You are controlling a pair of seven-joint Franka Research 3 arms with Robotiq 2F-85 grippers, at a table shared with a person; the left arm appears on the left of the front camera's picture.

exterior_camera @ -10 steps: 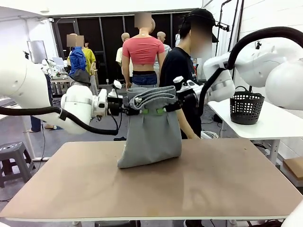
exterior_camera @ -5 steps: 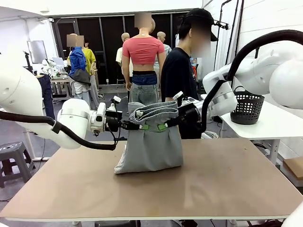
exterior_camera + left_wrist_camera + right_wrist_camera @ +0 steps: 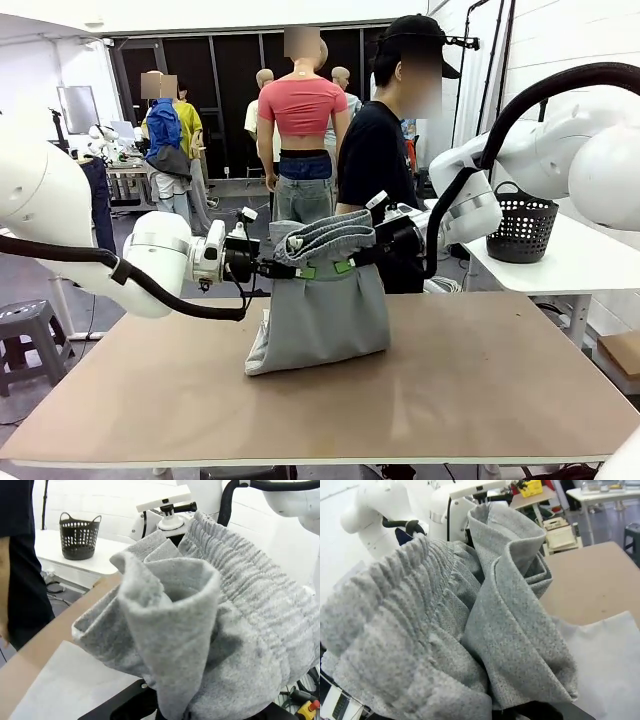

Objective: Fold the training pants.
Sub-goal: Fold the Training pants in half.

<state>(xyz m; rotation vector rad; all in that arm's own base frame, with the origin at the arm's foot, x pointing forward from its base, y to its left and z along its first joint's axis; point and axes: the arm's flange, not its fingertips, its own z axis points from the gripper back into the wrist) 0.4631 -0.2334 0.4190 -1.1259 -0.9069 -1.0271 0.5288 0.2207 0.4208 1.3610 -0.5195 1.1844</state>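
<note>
1. My left gripper comes in from the left above the bench and is clamped tight on the upper left edge of the training pants, its green pads just showing against the grey cloth.
2. My right gripper reaches in from the right and is pinched closed on the upper right edge of the same garment, level with the other gripper and close to it.
3. The training pants hang between my two grippers as a folded grey bundle, the gathered elastic waistband bunched over the top of both grips.
4. The lower part of the pants rests on the brown bench top, slightly left of the middle, with the bottom left corner spreading out on the surface.
5. In my left wrist view, the ribbed waistband runs along the right and a thick fold of jersey curls toward the camera.
6. In my right wrist view, the waistband fills the left side, and a folded flap stands up beside it.
7. A person in a black shirt stands at the far side of the bench behind the pants.
8. A black mesh basket sits on a white side table to the right.
</note>
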